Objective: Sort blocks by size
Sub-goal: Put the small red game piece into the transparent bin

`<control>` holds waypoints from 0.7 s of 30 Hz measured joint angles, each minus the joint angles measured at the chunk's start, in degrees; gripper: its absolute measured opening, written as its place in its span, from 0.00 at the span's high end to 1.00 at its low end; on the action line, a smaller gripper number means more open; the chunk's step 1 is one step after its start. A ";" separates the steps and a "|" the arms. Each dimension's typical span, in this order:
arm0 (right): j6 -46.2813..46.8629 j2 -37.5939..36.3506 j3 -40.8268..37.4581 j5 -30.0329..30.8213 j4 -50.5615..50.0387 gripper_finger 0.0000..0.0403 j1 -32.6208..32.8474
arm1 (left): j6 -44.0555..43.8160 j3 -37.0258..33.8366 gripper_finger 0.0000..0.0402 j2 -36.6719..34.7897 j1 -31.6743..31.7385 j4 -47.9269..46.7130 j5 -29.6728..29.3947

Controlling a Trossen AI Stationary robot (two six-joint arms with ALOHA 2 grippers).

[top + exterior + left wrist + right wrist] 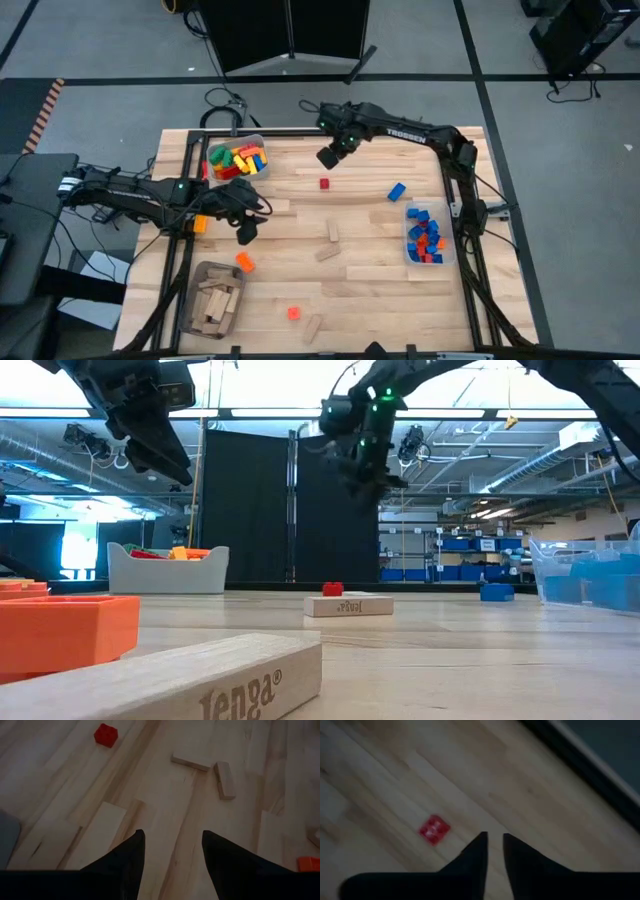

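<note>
Sorting under way. The right gripper hangs above the table with fingers clenched on nothing; the small red brick lies just below and ahead of it, apart. It must reopen, then descend. Bare wood surrounds the brick. The left gripper, parted and empty, waits well apart, nearer the wooden blocks.

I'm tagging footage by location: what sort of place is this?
Probably a robotics lab or workshop: grey floor with cables round the wooden table, black curtain, and shelving with blue bins under exposed ceiling ducts.
</note>
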 joint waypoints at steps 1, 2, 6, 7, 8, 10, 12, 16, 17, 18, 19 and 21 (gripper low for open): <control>0.42 0.03 -1.15 0.00 -0.03 0.79 0.01 | -0.02 0.00 0.49 0.00 0.00 0.00 -0.34; 0.92 0.07 -2.61 0.00 0.26 0.75 0.13 | -0.01 0.00 0.49 0.00 0.00 0.15 -0.78; 1.91 0.07 -9.21 -0.14 5.09 0.60 1.17 | 0.00 0.00 0.49 0.00 0.00 1.59 -2.71; 2.10 0.11 -10.69 -0.46 6.66 0.56 1.50 | -0.02 0.00 0.49 0.00 0.00 1.83 -3.15; 2.17 0.11 -12.17 -0.69 9.15 0.53 1.83 | -0.01 0.00 0.49 0.00 0.00 2.05 -3.91; 1.14 0.11 -14.60 -1.96 14.90 0.46 2.53 | 0.00 0.00 0.49 0.00 0.00 2.77 -5.24; -1.14 0.11 -16.45 -3.43 19.41 0.41 3.28 | 0.01 0.00 0.49 0.00 0.00 3.06 -6.17; -5.03 0.11 -18.66 -4.54 24.48 0.33 4.87 | 0.02 0.00 0.49 0.00 0.00 3.30 -6.86; -5.72 0.11 -19.28 -4.58 25.30 0.31 5.15 | 0.02 0.00 0.49 0.00 0.00 3.28 -6.90; -6.34 0.11 -19.81 -4.64 26.08 0.30 5.36 | 0.02 0.00 0.49 0.00 0.00 3.28 -6.92; -6.73 0.11 -20.32 -4.64 26.89 0.29 5.47 | 0.04 0.00 0.49 0.00 0.00 3.28 -6.92; -7.89 0.11 -21.20 -4.63 28.78 0.28 5.57 | 0.02 0.00 0.49 0.00 0.00 3.28 -6.92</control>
